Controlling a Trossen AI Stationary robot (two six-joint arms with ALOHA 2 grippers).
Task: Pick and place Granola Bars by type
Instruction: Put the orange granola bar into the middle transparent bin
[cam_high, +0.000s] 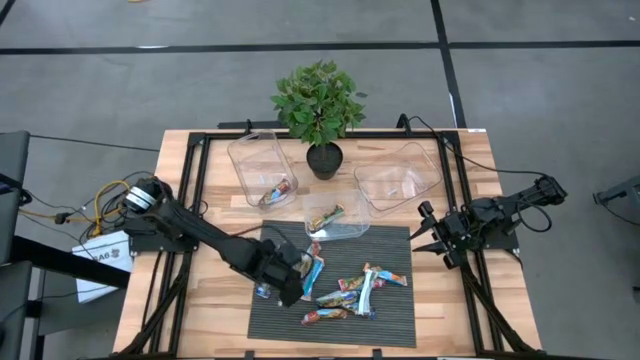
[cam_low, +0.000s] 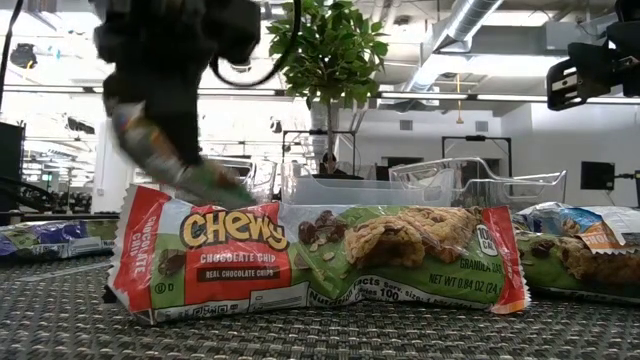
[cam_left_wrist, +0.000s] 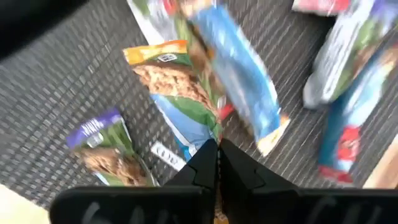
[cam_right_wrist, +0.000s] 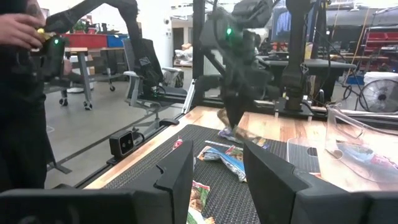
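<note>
Several granola bars in shiny wrappers lie on the dark mat (cam_high: 390, 310); a red and green Chewy bar (cam_low: 320, 250) lies nearest the low camera. My left gripper (cam_high: 292, 285) is over the mat's left part, shut on a bar with an orange, green and blue wrapper (cam_left_wrist: 177, 87). One bar lies in the far-left clear container (cam_high: 262, 165) and another in the middle one (cam_high: 335, 215). My right gripper (cam_high: 425, 235) waits open at the table's right side, holding nothing. My left gripper pinches the middle of the orange, green and blue bar (cam_left_wrist: 202, 134) between its two fingertips, coming from above at a slant. The bar hangs tilted between the fingers (cam_low: 170, 150). Its lower end is hidden behind the Chewy bar in the low view.
A third clear container (cam_high: 400, 175) stands at the far right of the table. A potted plant (cam_high: 320, 110) stands at the far edge between the containers. A purple-wrapped bar (cam_left_wrist: 106, 143) and a blue one (cam_left_wrist: 239, 81) lie on the mat close under my left gripper.
</note>
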